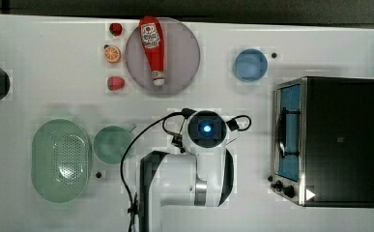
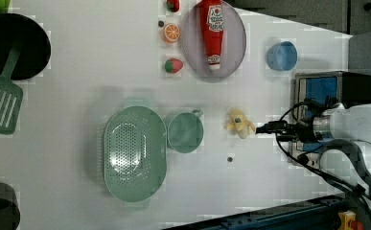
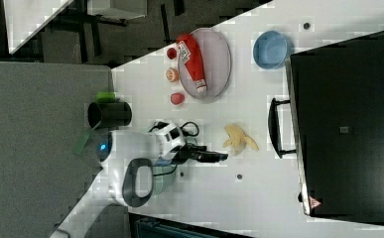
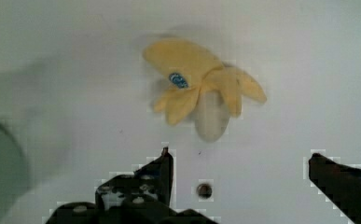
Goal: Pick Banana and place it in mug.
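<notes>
- Now hovering over the table point(image 2: 77, 72) with the gripper point(image 4: 239, 163) spread wide and holding nothing, both fingers point(image 4: 162, 170) bare in the wrist view.
- Lying flat on the table: the banana point(image 2: 239, 123), peel flaps splayed, pale tip pointing toward the gap between the fingers in the wrist view.
- Sitting just ahead of the fingertips, not between them; apart, not touching.
- Showing in the left view just to the left of the gripper point(image 2: 264, 128), with the mug point(image 2: 185, 132) further left beyond it, near but apart.
- Showing in the right view as the banana point(image 3: 239, 139) just right of the gripper point(image 3: 219, 156), slightly above the finger line.
- Judging the coming move: needing a short advance over the banana, then a descent, so the fingers straddle the body across its long axis.
- Risking a pinch on a loose peel flap alone.
</notes>
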{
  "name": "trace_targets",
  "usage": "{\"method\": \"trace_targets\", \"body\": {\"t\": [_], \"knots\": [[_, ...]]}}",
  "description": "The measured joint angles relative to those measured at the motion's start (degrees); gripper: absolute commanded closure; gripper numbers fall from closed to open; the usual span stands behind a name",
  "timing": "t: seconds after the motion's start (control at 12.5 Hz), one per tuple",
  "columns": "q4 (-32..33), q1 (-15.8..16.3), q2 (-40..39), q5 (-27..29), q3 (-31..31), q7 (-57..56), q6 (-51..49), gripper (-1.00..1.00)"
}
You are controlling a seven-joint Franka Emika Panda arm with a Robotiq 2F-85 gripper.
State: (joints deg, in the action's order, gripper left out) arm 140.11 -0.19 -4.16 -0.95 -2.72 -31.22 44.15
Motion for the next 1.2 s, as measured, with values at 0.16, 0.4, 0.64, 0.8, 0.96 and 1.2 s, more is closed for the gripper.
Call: {"method": "trace_targets", "body": {"t": [0.16, 0.4, 0.64, 0.8, 0.96, 1.2], "knots": [[-0.11, -0.55, -4.30, -0.07, 0.01, -2.80, 3.16, -1.00], [0.67, -0.44, -8.11, -1.59, 0.84, -5.79, 10.13, -1.00], [0.34, -0.20, -12.63, -0.97, 0.21, -8.36, 14.49, -1.00], [0.78, -0.38, -16.07, -1.03, -0.69, -8.73, 18.58, -0.93], [1.90, -1.00, -18.27, -1.06, -0.75, -8.73, 20.70, -0.40], [1.45, -0.59, -17.99, -1.72, 0.84, -8.76, 22.77, 0.27]]}}
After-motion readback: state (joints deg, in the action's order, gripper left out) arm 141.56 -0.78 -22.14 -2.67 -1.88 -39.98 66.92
